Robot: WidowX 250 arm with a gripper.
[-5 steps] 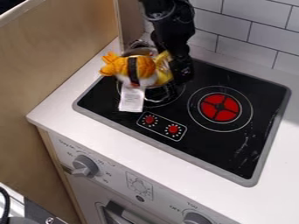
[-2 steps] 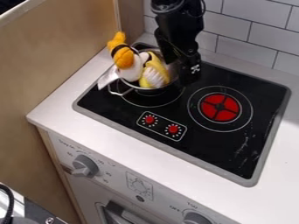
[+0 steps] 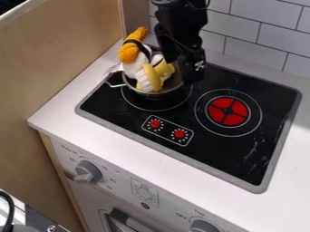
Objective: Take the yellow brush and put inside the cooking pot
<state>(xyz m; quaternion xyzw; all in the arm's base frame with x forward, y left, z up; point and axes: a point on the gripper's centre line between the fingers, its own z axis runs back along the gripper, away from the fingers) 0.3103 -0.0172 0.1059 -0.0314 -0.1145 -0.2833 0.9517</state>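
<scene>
Yellow brush held within the mouth of a metal pot, beside a plush toy

The yellow brush [image 3: 153, 78] is seen inside the cooking pot [image 3: 174, 80], toward its front. Its smooth, rounded yellow body is set at a tilt, and its pale bristles are packed in a dense, fringed tuft. The pot is made of shiny metal, with a round rim and a looped wire handle [image 3: 117, 84] at the left. It is shared with a plush toy [image 3: 136, 68], whose white, fuzzy lower part is placed inside, while its orange, ridged top is raised above the rim and crossed by a black band. A pale tag is stuck out from the toy's left side.

The black gripper [image 3: 191, 69] is hung over the pot's right side, close to the brush; whether it is parted, closed or clamped on anything cannot be told.

The pot is stood over the rear left ring of a glossy black cooktop [image 3: 212, 152], which is edged in gray and marked with a red round burner [image 3: 227, 111] and two red knobs [image 3: 167, 128]. The cooktop is set into a smooth white counter [image 3: 60, 106], bordered by a wooden panel [image 3: 60, 59] and white tiles [image 3: 242, 22].
</scene>
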